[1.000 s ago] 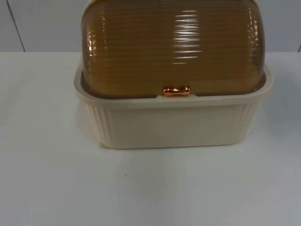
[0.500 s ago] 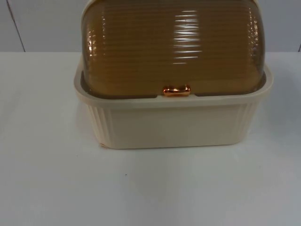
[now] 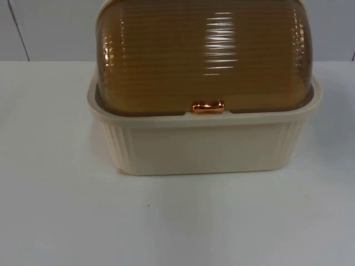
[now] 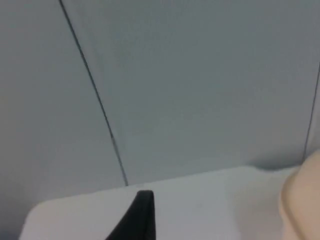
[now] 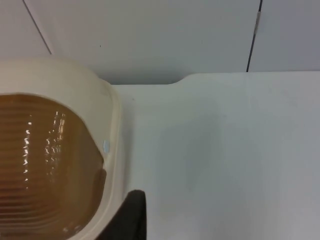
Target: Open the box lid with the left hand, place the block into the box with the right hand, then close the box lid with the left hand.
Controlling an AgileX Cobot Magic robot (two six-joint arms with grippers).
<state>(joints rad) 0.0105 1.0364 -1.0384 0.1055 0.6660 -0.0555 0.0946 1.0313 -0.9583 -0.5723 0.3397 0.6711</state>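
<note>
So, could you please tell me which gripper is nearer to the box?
Right, it seems. The right gripper sits beside the rim of the box; the left gripper hangs farther off its other side.

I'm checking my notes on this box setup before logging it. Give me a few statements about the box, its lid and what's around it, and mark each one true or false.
1. The amber ribbed lid is shut over the cream box. True.
2. A copper-coloured handle sits at the middle of the lid's front edge. True.
3. The left gripper is clamped on that handle. False: nothing touches the handle; a left fingertip is over the white table beside the box.
4. The box's walls are smooth and blue. False: they are cream, with vertical ribs near the corners.
5. The box stands on the white table in front of a grey partition wall. True.
</note>
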